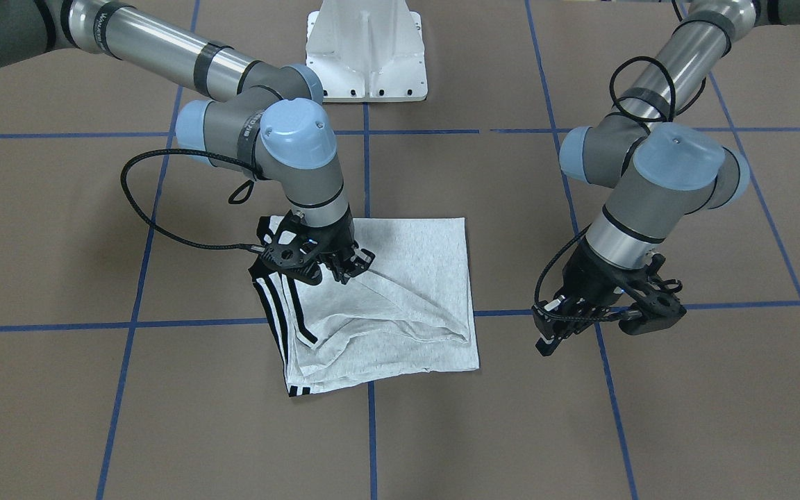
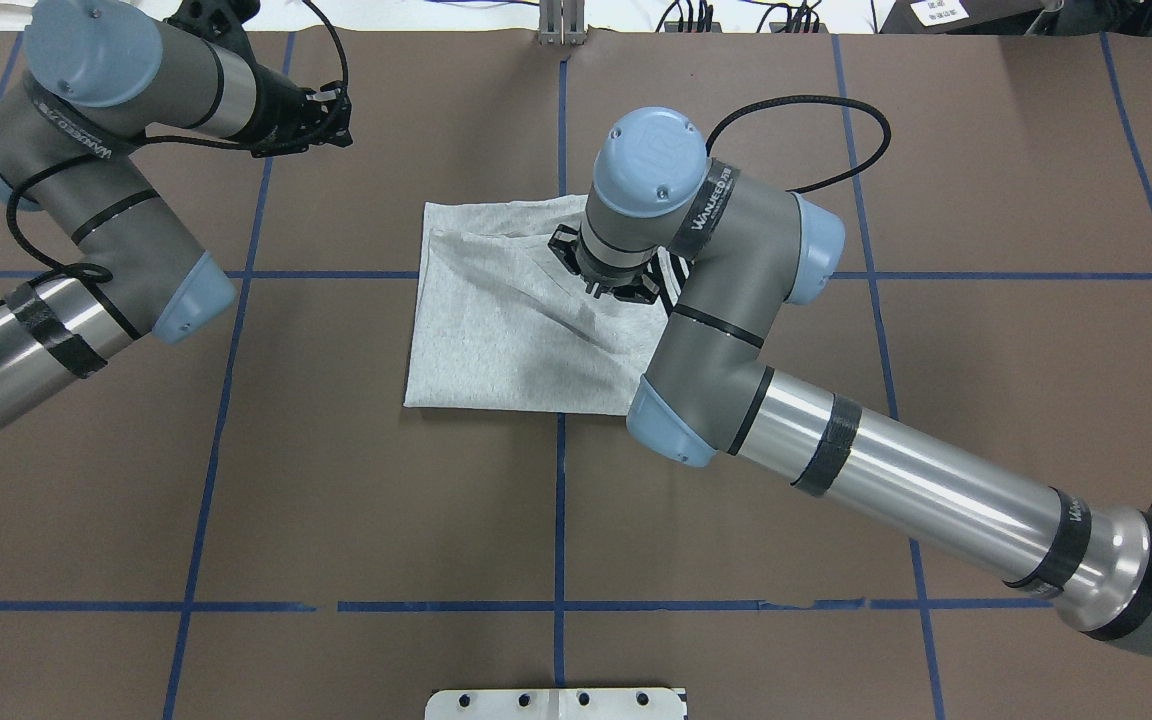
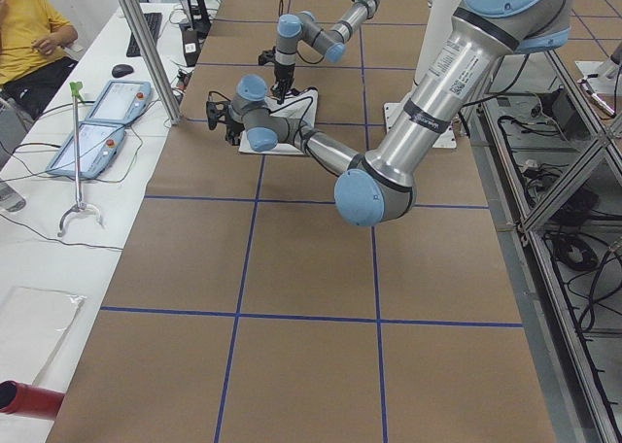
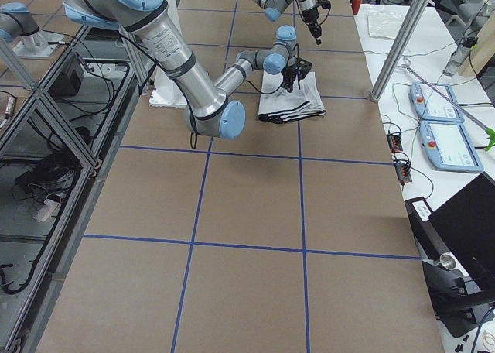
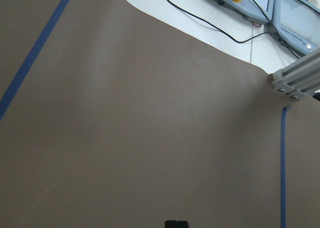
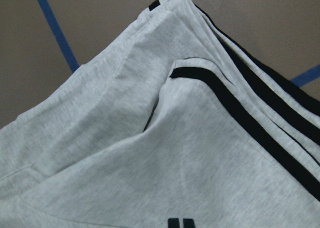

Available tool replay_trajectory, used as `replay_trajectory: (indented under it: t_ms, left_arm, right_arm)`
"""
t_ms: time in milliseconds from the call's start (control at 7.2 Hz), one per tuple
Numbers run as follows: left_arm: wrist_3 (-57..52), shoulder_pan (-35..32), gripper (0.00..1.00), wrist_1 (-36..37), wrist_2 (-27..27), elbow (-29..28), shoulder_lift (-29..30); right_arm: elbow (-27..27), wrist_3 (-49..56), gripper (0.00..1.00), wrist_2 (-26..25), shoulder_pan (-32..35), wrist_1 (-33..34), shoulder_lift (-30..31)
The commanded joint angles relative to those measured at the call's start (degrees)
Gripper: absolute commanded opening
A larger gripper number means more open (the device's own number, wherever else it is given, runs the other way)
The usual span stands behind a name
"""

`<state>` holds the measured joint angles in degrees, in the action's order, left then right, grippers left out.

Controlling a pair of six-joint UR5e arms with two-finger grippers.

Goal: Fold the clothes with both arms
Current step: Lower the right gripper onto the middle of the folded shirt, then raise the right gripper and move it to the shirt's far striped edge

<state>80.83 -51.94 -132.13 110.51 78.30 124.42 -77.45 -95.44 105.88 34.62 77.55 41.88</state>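
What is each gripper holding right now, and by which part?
The right gripper holds nothing, above the T-shirt; the left gripper holds nothing, over bare table.

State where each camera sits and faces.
Front: across table, facing left arm, right arm, T-shirt.
Overhead: behind both arms, looking forward and down.
Exterior left: table's left end; left arm near.
Exterior right: table's right end; right arm near.
Left wrist: mostly bare table.
Right wrist: close on T-shirt's stripes.
Shared: front and overhead both show right claw over T-shirt.
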Motion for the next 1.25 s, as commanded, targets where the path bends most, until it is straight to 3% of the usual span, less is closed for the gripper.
replay_trajectory:
  t_ms: [0, 556, 972, 1111]
  left_arm:
    - [-0.05, -0.18, 0.00, 0.03, 0.23, 0.28, -0.23]
    - [0.38, -0.18, 0.00, 0.21, 0.14, 1.85, -1.01]
    - [0.47, -0.18, 0.00, 0.12, 0.14, 2.39, -1.90]
    - [0.47, -0.18, 0.00, 0.12, 0.14, 2.39, -1.90]
  right_arm:
    - [10.58, 1.13, 0.00, -2.43, -0.78, -4.13, -5.54]
    - [32.84, 3.51, 0.00, -3.49, 4.04, -19.16, -16.10]
    - [33.08, 6.83, 0.00, -1.83, 7.82, -19.72, -17.54]
    - [28.28, 6.94, 0.00, 2.10, 8.53, -17.37, -15.80]
